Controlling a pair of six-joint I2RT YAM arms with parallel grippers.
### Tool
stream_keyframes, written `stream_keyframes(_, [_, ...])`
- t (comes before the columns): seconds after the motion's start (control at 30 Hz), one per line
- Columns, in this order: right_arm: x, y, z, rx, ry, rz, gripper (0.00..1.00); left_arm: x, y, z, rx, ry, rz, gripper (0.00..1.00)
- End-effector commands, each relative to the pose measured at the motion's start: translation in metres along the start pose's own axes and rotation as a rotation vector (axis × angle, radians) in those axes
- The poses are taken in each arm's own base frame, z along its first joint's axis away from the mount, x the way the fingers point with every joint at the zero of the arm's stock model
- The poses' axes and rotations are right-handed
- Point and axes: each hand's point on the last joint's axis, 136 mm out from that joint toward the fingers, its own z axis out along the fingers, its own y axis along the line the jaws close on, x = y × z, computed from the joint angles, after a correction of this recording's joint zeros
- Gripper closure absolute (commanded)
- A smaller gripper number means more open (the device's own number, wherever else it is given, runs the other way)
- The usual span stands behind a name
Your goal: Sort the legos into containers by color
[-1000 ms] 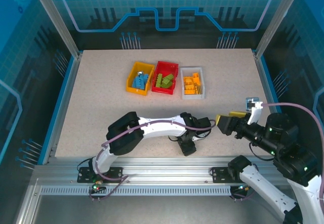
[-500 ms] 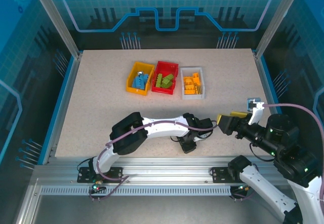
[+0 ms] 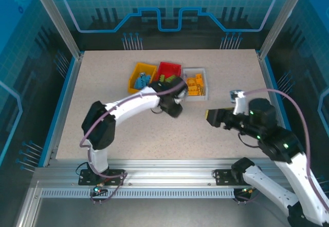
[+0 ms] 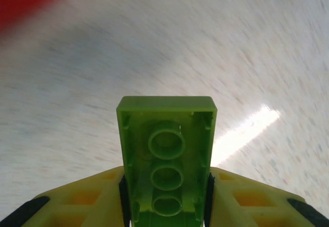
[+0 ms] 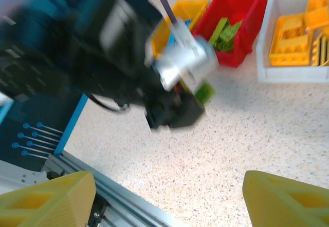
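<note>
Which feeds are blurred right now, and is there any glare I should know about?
Left wrist view: the small green studded plastic brick in the left gripper is sharp, but the speckled table behind is motion-smeared, with a bright glare streak at right. Right wrist view: the left arm is blurred; the red plastic bin is readable. Top external view: sharp except for the blurred moving arms, evenly lit.

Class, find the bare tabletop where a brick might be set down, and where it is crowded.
Free: table left of the yellow bin, right of the white bin, and the middle of the near edge. Crowded: before the red bin, where the left end effector holds a green brick.
</note>
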Motion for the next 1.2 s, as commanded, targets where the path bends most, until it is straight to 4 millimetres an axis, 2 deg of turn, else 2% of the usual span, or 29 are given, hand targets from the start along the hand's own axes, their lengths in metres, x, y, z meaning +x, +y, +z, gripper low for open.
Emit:
stream_keyframes(0.0, [-0.017, 0.014, 0.030, -0.080, -0.007, -0.006, 0.24, -0.038, 0.035, -0.019, -0.018, -0.091, -0.091, 0.59])
stream_keyframes(0.13, [-0.038, 0.017, 0.055, -0.072, -0.016, -0.003, 0.25, -0.084, 0.091, -0.012, -0.093, -0.132, -0.179, 0.59])
stream_keyframes(0.23, [-0.048, 0.018, 0.068, -0.060, -0.010, -0.005, 0.25, -0.108, 0.121, 0.005, -0.146, -0.151, -0.225, 0.59])
stream_keyframes(0.33, [-0.053, 0.017, 0.076, -0.047, -0.011, -0.004, 0.25, -0.122, 0.146, 0.024, -0.189, -0.150, -0.261, 0.59])
stream_keyframes(0.43, [-0.053, 0.014, 0.080, -0.039, -0.013, 0.001, 0.25, -0.134, 0.157, 0.036, -0.197, -0.160, -0.294, 0.58])
stream_keyframes(0.57, [-0.048, 0.008, 0.083, -0.028, -0.008, 0.016, 0.25, -0.143, 0.158, 0.051, -0.176, -0.185, -0.308, 0.55])
stream_keyframes(0.67, [-0.042, 0.006, 0.084, -0.027, 0.002, 0.028, 0.25, -0.139, 0.158, 0.063, -0.174, -0.159, -0.312, 0.43])
stream_keyframes(0.73, [-0.039, 0.003, 0.084, -0.024, 0.004, 0.035, 0.25, -0.135, 0.159, 0.064, -0.179, -0.144, -0.318, 0.31])
stream_keyframes(0.77, [-0.039, 0.002, 0.084, -0.022, 0.002, 0.037, 0.25, -0.134, 0.158, 0.062, -0.181, -0.143, -0.323, 0.30])
stream_keyframes(0.87, [-0.038, 0.003, 0.082, -0.027, -0.002, 0.041, 0.25, -0.140, 0.153, 0.038, -0.162, -0.183, -0.335, 0.27])
stream_keyframes(1.0, [-0.038, 0.001, 0.080, -0.016, -0.008, 0.031, 0.25, -0.153, 0.135, -0.025, -0.119, -0.317, -0.354, 0.26])
stream_keyframes(1.07, [-0.036, -0.005, 0.078, 0.015, -0.007, 0.023, 0.24, -0.151, 0.126, -0.060, -0.086, -0.379, -0.389, 0.22])
stream_keyframes(1.13, [-0.032, -0.021, 0.074, 0.101, -0.007, 0.023, 0.17, -0.142, 0.121, -0.099, -0.047, -0.454, -0.454, 0.13])
stream_keyframes(1.17, [-0.030, -0.033, 0.071, 0.162, -0.013, 0.029, 0.11, -0.135, 0.120, -0.117, -0.025, -0.493, -0.484, 0.02])
